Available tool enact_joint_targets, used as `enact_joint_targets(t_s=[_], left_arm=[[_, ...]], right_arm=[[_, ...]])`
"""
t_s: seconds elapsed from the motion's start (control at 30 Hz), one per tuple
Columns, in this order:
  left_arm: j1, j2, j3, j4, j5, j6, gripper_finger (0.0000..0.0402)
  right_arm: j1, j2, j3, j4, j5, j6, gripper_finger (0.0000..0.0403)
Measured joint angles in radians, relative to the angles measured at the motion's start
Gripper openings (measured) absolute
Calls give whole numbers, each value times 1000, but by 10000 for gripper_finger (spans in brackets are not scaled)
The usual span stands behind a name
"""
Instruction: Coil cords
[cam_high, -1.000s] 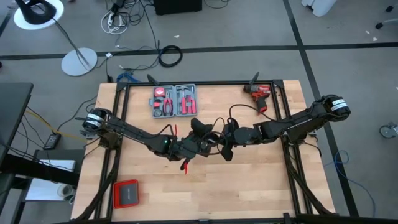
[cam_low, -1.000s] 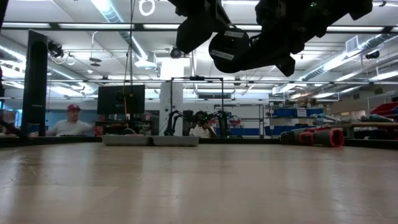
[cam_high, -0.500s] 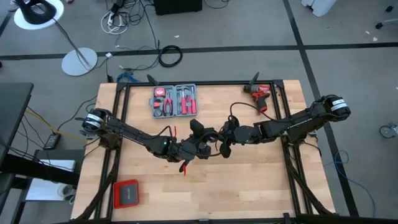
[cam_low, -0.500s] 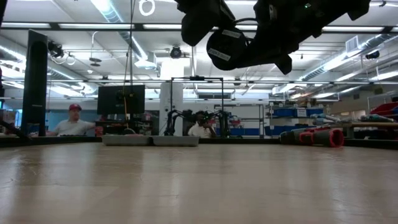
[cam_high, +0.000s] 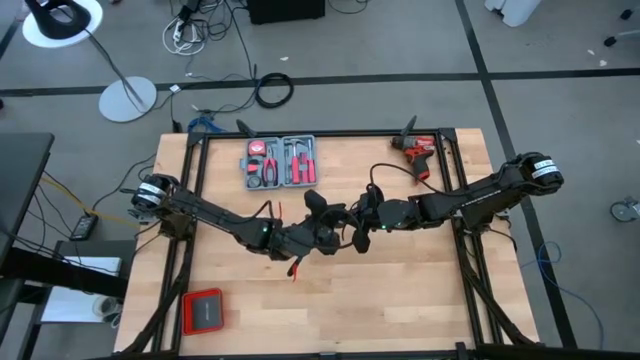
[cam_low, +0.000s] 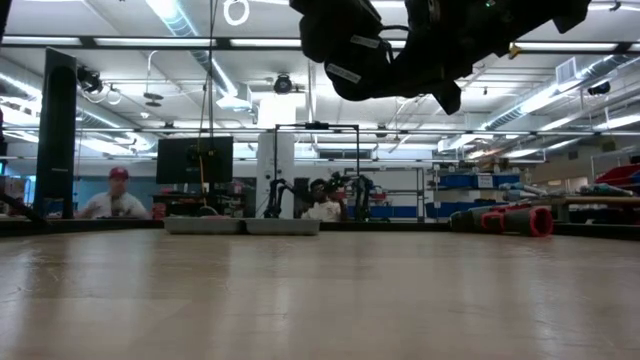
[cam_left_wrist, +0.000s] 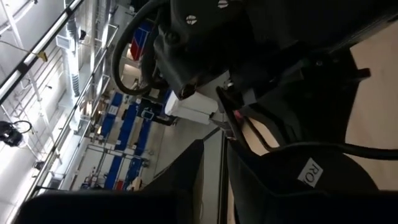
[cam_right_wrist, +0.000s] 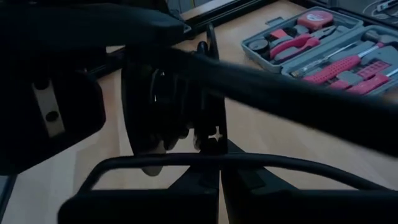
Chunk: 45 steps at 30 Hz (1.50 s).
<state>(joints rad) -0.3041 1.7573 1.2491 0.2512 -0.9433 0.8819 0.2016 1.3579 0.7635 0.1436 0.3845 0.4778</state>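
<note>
Over the middle of the pale wooden table (cam_high: 400, 300), raised well clear of the boards in the low view, meeting tip to tip: the left hand (cam_high: 335, 235), reaching in from the left edge, and the right hand (cam_high: 360, 225), reaching in from the right.

Pinched at the right hand's fingertips in its own wrist view: the thin black cable (cam_right_wrist: 155, 158), arching across just ahead of two dark fingers pressed almost together. Off the table altogether, looping in the air between and around the two hands. Plug block not to be made out.

On the left hand, fingers likewise drawn close, with only a narrow slit between. A stretch of the cable just beside them; impossible to tell whether gripped there.

Toward the far edge, well apart from both hands: an open grey tool case (cam_high: 281, 161) filled with red-handled tools, and a red and black power drill (cam_high: 417, 153). Near the front left corner, a flat red and black box (cam_high: 203, 311).

Beyond the table in the low view, a seated person in a red cap (cam_low: 115, 195).
</note>
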Motion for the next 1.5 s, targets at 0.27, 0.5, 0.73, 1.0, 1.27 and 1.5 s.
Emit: enact_joint_targets(t_s=[0.27, 0.5, 0.73, 1.0, 1.27, 1.5], left_arm=[[2, 13, 1, 15, 21, -52, 76], [1, 16, 1, -4, 30, -109, 76], [-18, 22, -4, -51, 39, -158, 76], [-24, 20, -4, -53, -6, -156, 76], [-38, 20, -4, -52, -37, -148, 76], [-77, 20, -4, -44, -157, -103, 76]], right_arm=[[-2, 0, 0, 9, 5, -8, 0], [-2, 0, 0, 9, 38, -20, 0], [-18, -6, 5, 37, 97, -41, 0], [-34, -5, 33, 47, 88, -97, 0], [-34, -4, 46, 17, 92, -92, 0], [-31, -3, 46, -16, 91, -74, 0]])
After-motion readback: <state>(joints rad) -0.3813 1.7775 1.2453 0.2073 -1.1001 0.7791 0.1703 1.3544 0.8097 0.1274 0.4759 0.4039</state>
